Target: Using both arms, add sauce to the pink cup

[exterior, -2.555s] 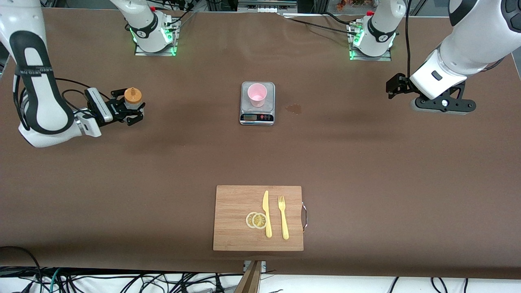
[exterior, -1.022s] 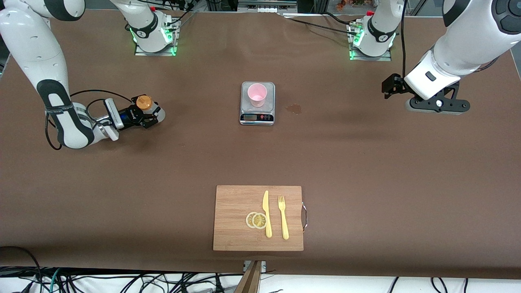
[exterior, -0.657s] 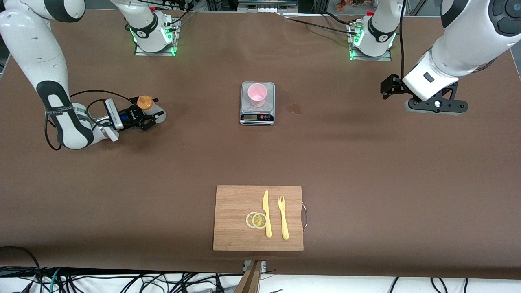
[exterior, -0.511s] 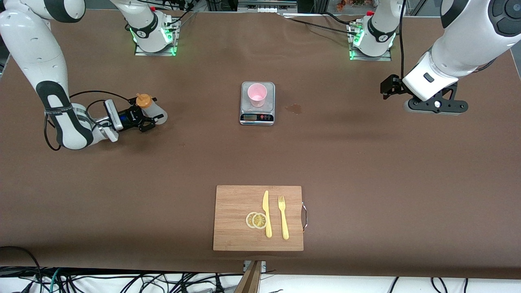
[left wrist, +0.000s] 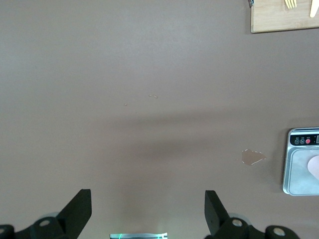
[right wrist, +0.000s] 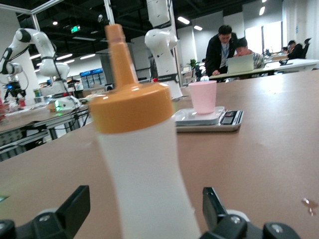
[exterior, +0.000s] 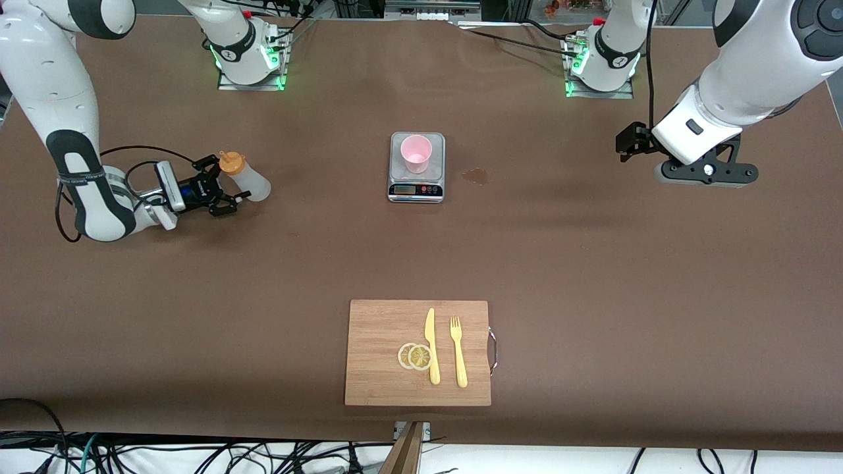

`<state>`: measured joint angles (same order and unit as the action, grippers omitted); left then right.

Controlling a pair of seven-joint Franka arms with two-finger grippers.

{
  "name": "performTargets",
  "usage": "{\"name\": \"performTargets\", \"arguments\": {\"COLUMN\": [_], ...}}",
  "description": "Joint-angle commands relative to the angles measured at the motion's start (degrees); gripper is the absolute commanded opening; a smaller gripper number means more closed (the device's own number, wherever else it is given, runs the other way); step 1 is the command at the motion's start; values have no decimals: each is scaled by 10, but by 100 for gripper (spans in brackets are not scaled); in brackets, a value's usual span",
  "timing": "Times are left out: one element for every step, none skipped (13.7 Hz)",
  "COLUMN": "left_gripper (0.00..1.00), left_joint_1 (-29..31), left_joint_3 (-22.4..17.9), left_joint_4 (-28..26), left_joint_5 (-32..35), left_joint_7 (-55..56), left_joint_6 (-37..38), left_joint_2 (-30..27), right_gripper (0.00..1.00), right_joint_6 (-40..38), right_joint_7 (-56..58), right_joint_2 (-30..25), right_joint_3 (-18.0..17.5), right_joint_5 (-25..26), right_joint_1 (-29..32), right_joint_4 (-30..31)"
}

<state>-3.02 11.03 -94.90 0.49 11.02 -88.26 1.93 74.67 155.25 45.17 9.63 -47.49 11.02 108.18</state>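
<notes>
The sauce bottle (exterior: 245,179), whitish with an orange nozzle cap, stands on the table toward the right arm's end. My right gripper (exterior: 224,179) is low beside it and open. In the right wrist view the bottle (right wrist: 144,164) fills the space between the fingers (right wrist: 79,199), with a gap on each side. The pink cup (exterior: 416,153) stands on a grey scale (exterior: 416,187) at mid-table, also seen as cup (right wrist: 203,97) on scale (right wrist: 227,121). My left gripper (exterior: 625,141) hangs open over the table's left-arm end, with nothing in it (left wrist: 147,199).
A wooden cutting board (exterior: 382,368) lies nearer the front camera, carrying a yellow knife (exterior: 431,345), a fork (exterior: 459,352) and two lemon slices (exterior: 415,356). A small stain (exterior: 475,174) marks the cloth beside the scale. The arm bases (exterior: 250,59) stand at the table's back edge.
My right gripper has opened and let go of the sauce bottle, which now stands on the table, and it has drawn back a little toward its own end. The left arm has barely moved.
</notes>
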Motion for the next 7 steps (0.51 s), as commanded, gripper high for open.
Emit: {"name": "performTargets", "arguments": {"left_gripper": [100, 100, 100, 100, 100, 100, 100], "left_joint_1": [5, 5, 6, 6, 7, 10, 15], "left_joint_3": [-1, -1, -1, -3, -5, -6, -4], "left_joint_4": [14, 14, 14, 14, 14, 15, 14], "left_joint_5": [0, 0, 0, 0, 0, 0, 0], "left_joint_7": [5, 5, 1, -2, -4, -4, -5], "left_joint_6": [-4, -4, -5, -6, -5, -2, 1], "left_joint_2": [7, 7, 7, 8, 7, 4, 0], "right_gripper": [100, 100, 100, 100, 100, 100, 100], "right_joint_6": [-30, -31, -30, -30, -26, -24, -23], "right_joint_7": [14, 10, 7, 1, -12, -21, -41], "right_joint_2": [-8, -22, -41, -64, -88, -115, -141], "right_joint_3": [14, 20, 21, 23, 23, 23, 23], "right_joint_5": [51, 70, 85, 100, 112, 122, 132], "right_joint_1": [6, 12, 19, 23, 28, 29, 29], "right_joint_4": [-41, -49, -52, -53, -53, -53, -53]}}
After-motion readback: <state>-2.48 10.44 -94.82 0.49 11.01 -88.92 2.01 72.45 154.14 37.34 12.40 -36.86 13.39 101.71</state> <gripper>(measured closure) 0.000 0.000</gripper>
